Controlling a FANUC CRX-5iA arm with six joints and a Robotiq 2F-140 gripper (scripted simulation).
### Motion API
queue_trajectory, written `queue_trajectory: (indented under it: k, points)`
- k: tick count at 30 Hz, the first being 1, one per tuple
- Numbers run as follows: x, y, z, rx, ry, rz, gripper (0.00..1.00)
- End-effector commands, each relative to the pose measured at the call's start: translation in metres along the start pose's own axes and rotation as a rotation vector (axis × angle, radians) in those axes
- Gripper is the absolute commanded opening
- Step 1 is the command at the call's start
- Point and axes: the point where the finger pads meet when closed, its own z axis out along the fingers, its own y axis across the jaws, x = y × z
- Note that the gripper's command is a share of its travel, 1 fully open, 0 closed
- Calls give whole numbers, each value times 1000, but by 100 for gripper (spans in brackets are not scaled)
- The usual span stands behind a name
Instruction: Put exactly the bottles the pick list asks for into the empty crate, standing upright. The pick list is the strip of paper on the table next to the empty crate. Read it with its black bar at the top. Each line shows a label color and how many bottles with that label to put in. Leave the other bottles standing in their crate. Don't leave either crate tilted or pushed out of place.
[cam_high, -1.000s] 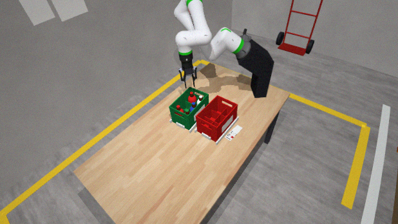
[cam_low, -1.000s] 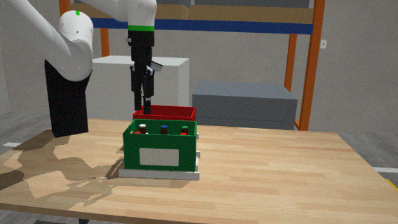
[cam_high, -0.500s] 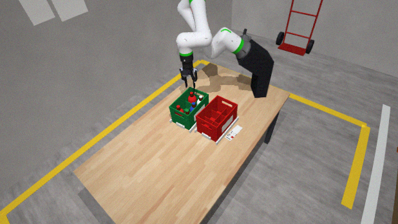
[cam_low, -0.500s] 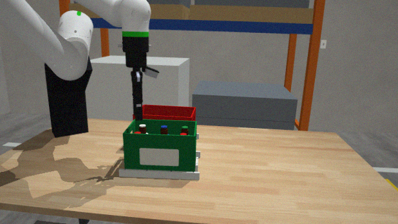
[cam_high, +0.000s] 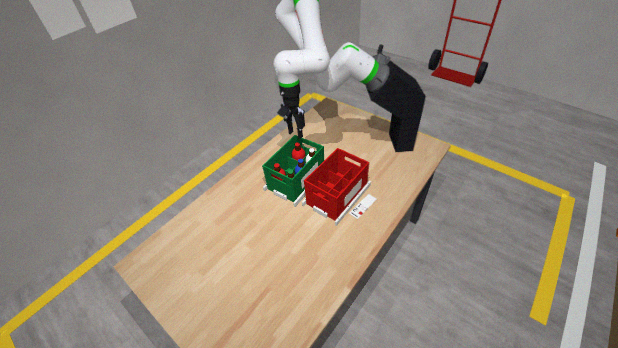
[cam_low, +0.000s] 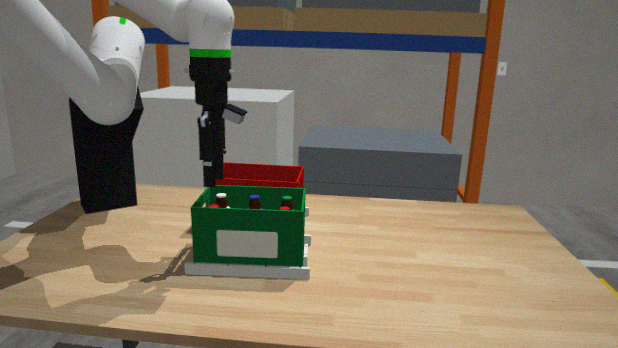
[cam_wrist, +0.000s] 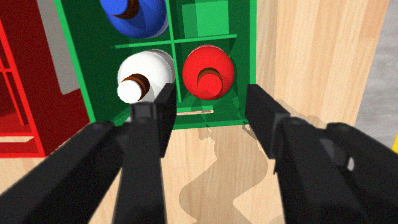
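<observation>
The green crate (cam_high: 292, 168) holds several bottles and stands beside the empty red crate (cam_high: 336, 182). The pick list (cam_high: 363, 206) lies on the table to the right of the red crate; its lines are too small to read. My gripper (cam_high: 296, 127) hangs pointing down over the far corner of the green crate, part open with nothing between the fingers. In the wrist view the fingers straddle the crate's end wall, just short of a red-capped bottle (cam_wrist: 208, 74) in the corner cell. A white-capped bottle (cam_wrist: 142, 80) and a blue-capped bottle (cam_wrist: 132, 15) stand in neighbouring cells.
Both crates sit on pale base strips, square and level. In the exterior view the red crate (cam_low: 262, 175) is behind the green crate (cam_low: 248, 232). The robot's black base (cam_high: 400, 112) stands at the table's far end. One cell beside the red-capped bottle is empty (cam_wrist: 206, 17).
</observation>
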Motion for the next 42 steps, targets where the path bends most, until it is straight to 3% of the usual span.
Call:
queue_trajectory:
  k: [1, 19, 42]
  points:
    - [0, 0, 0, -9, 2, 132, 44]
    - [0, 0, 0, -8, 5, 666, 44]
    - [0, 0, 16, -8, 5, 689, 44]
